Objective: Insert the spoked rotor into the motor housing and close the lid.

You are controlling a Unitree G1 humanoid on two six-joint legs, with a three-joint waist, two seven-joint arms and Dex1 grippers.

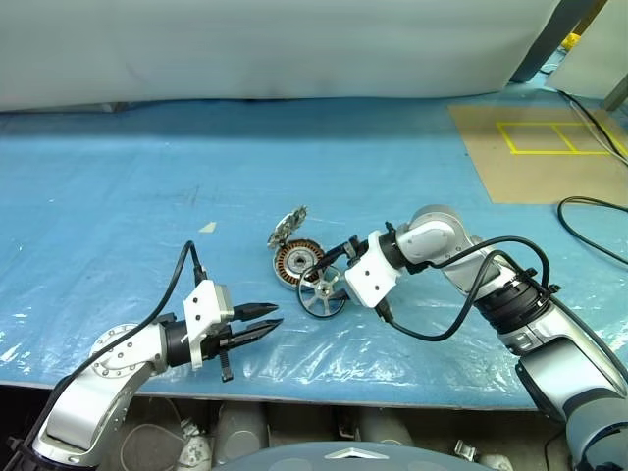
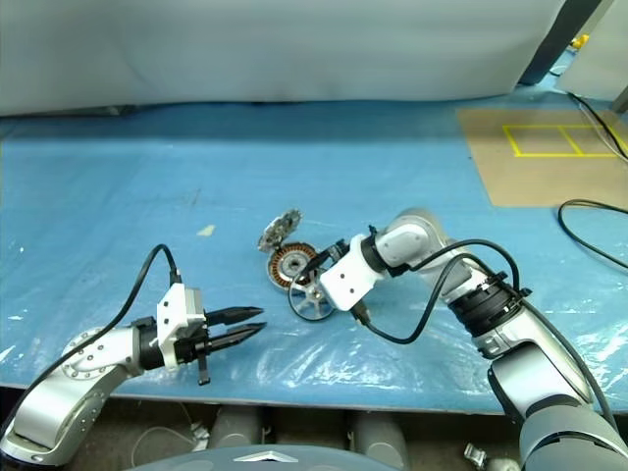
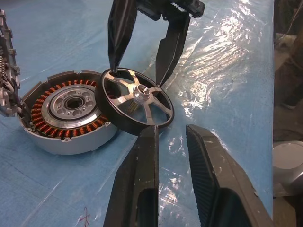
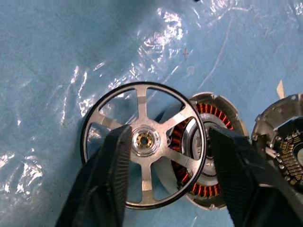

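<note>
Right gripper (image 3: 139, 66) straddles the spoked rotor (image 4: 144, 142), fingers apart, rotor tilted against the motor housing (image 3: 66, 111), seemingly for seating.

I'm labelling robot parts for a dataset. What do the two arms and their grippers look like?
Both arms are silver-grey metal with black joint bands and looping black cables. Each wrist carries a white block. The left gripper and right gripper each have two tapering black fingers, finely ribbed on their inner faces.
</note>
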